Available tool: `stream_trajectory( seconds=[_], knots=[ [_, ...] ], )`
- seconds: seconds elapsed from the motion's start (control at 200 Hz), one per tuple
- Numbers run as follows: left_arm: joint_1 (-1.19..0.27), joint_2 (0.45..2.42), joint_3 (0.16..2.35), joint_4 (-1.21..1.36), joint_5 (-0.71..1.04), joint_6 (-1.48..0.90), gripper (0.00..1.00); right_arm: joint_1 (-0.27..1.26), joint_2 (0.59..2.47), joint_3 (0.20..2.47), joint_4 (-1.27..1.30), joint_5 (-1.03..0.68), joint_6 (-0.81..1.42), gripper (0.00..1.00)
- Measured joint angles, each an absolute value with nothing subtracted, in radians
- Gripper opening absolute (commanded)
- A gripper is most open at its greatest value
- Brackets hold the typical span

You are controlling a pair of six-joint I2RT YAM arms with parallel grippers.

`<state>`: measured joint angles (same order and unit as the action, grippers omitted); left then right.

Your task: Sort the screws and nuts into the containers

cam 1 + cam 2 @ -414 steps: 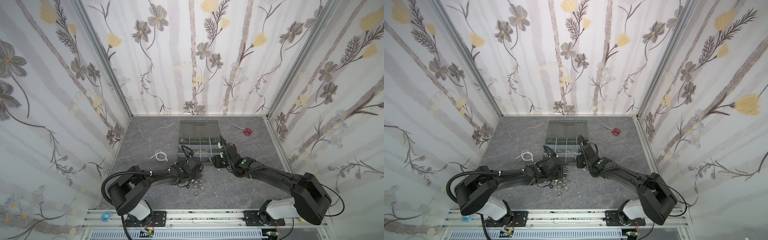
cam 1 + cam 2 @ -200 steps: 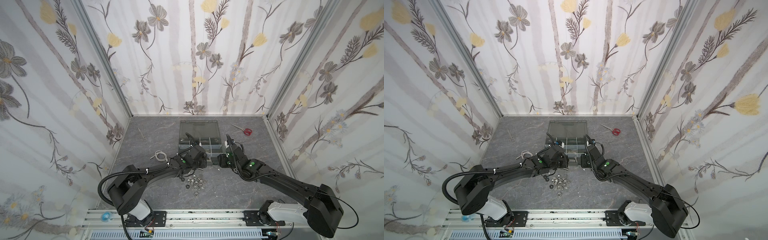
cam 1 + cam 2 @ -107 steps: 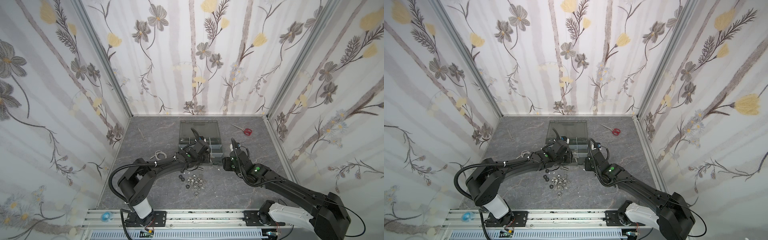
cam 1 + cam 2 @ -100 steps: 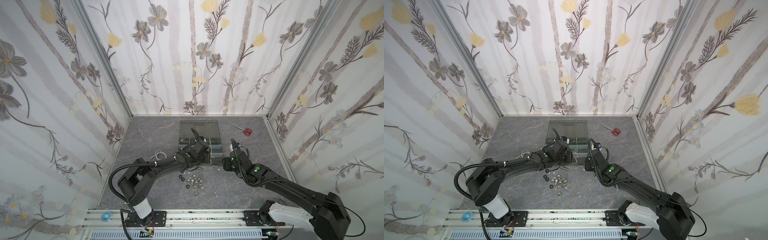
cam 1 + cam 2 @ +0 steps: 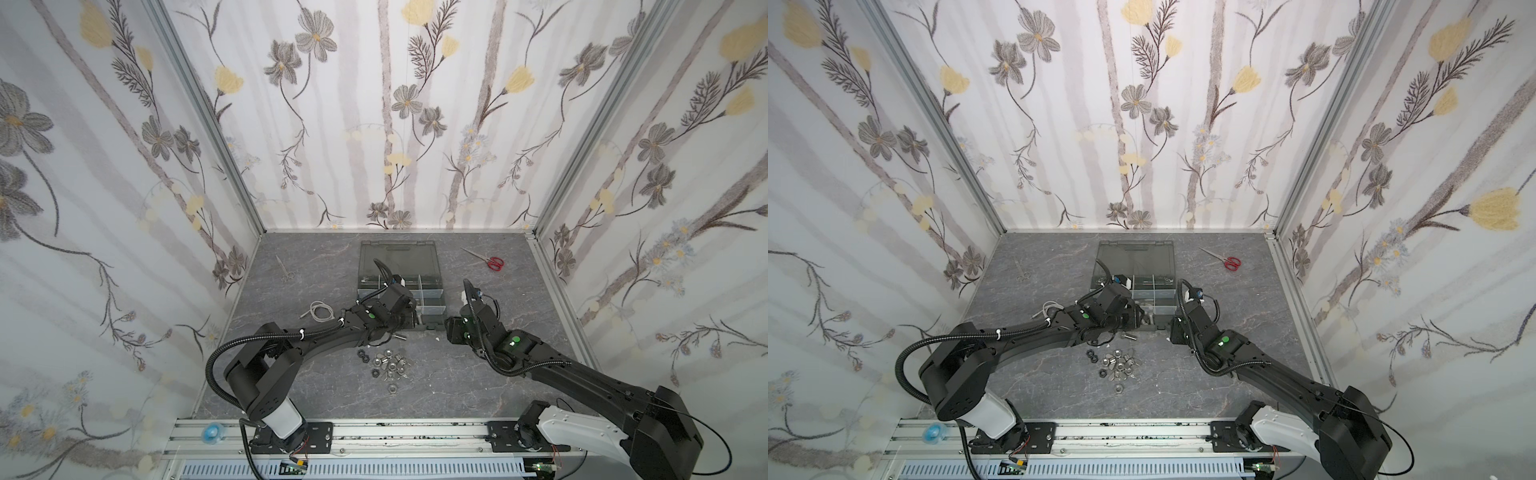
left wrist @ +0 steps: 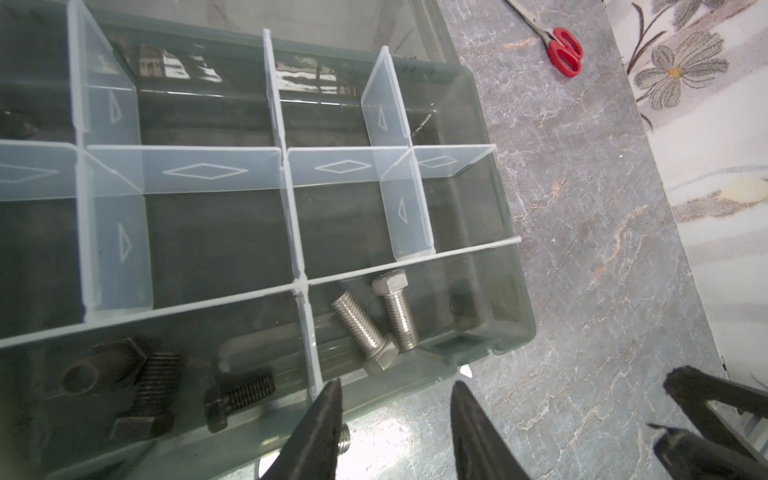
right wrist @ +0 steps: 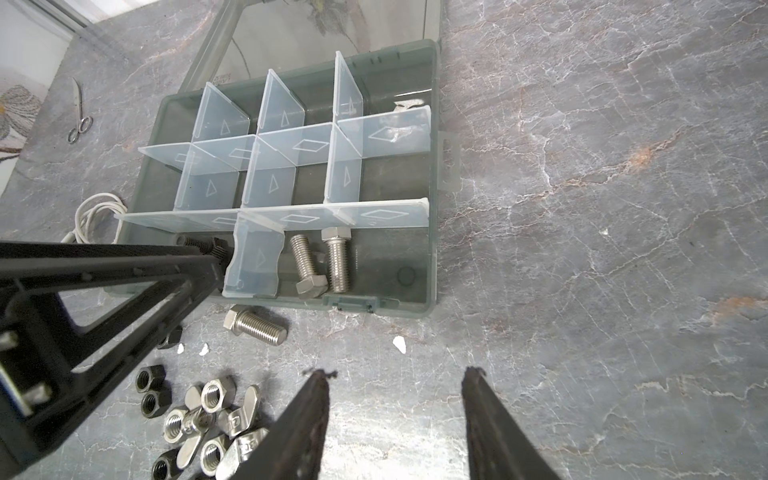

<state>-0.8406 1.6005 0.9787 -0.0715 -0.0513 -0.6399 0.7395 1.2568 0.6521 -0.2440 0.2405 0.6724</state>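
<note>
Two shiny threaded silver screws (image 7: 320, 262) sit in the near-right compartment (image 7: 395, 257) of the smoky plastic case (image 7: 434, 83), with the black screws (image 6: 149, 382) one compartment to the left. A loose screw (image 7: 255, 326) and the heap of nuts (image 7: 199, 428) lie on the grey marbled surface (image 7: 582, 249) just nearer. Left arm's fingers (image 6: 320, 424) and right arm's fingers (image 7: 301, 424) are both apart and empty. Red scissors (image 6: 563, 50) are far right.

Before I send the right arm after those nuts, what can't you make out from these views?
- Loose silver screw: left wrist view, behind a finger of the left gripper; only one end shows.
- Black screws: right wrist view, mostly hidden by the left gripper; count unclear.
- Nuts: right wrist view, pile cut off by the bottom edge and partly covered by the right gripper; too small to count in both top views.
</note>
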Motion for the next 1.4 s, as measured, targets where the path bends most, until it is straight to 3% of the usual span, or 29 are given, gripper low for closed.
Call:
stream_trajectory(
  seconds=[1.399],
  knots=[
    [-0.842, 1.438, 0.836, -0.064, -0.120, -0.742, 0.49, 0.805, 1.305, 0.634, -0.168, 0.183, 0.680, 0.53]
  ],
)
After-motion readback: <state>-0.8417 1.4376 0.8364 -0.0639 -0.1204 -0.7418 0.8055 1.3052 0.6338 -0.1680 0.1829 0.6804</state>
